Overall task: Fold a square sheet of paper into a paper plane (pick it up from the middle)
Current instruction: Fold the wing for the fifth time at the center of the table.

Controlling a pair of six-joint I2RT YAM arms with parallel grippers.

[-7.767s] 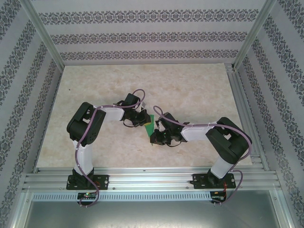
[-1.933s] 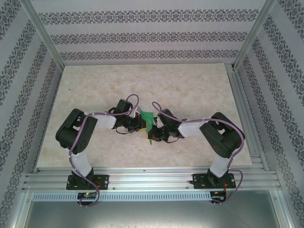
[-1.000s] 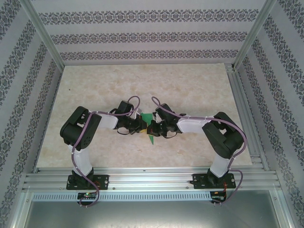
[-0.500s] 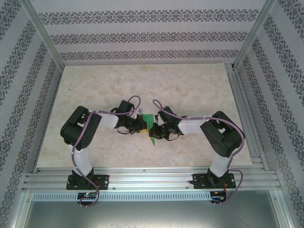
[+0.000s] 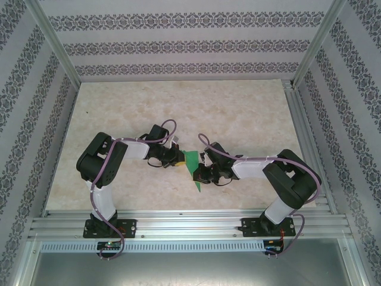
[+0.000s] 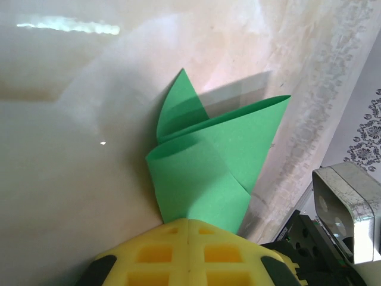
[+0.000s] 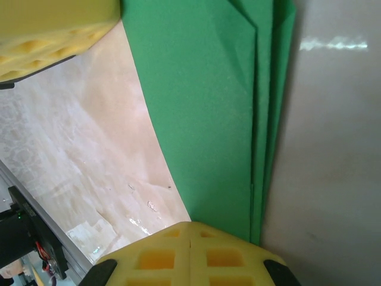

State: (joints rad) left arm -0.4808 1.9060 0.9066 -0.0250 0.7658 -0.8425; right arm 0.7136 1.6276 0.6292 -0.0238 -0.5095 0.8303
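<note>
Mid-table, the left gripper and right gripper are each clamped tight on a partly folded, thin bright green sheet of paper over the beige marbled tabletop. Their black wrists crowd it, with patterned wallpaper walls all around.

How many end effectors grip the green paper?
2: the left end effector on the paper, at its left; the right end effector at its right.
</note>
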